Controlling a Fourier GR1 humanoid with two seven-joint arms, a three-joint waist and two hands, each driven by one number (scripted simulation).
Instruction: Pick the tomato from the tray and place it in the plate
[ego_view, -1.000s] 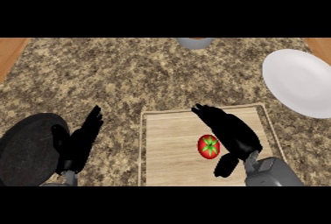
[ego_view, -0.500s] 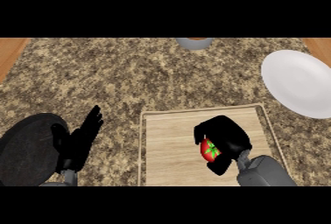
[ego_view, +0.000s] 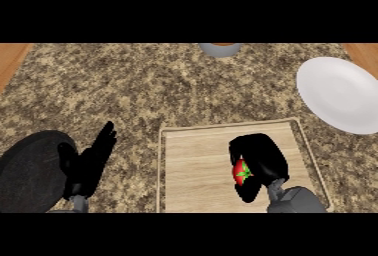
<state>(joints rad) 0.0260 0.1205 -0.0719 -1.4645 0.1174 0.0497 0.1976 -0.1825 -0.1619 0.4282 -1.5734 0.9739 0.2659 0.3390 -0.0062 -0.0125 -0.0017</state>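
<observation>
A red tomato (ego_view: 241, 171) with a green stalk lies on the wooden tray (ego_view: 196, 167) at the lower middle. My right hand (ego_view: 260, 159) is curled over it, fingers on its far side and thumb below, so only its left face shows. The white plate (ego_view: 341, 93) sits at the right edge, well beyond the tray's far right corner. My left hand (ego_view: 92, 161) rests open left of the tray, fingers pointing up.
A round black pan (ego_view: 29, 170) lies at the lower left, partly under my left hand. A grey cup (ego_view: 220, 49) stands at the counter's far edge. Wooden strips show at both top corners.
My right hand came down over the tomato and its fingers curled round it, hiding most of the fruit. The left hand stayed still.
</observation>
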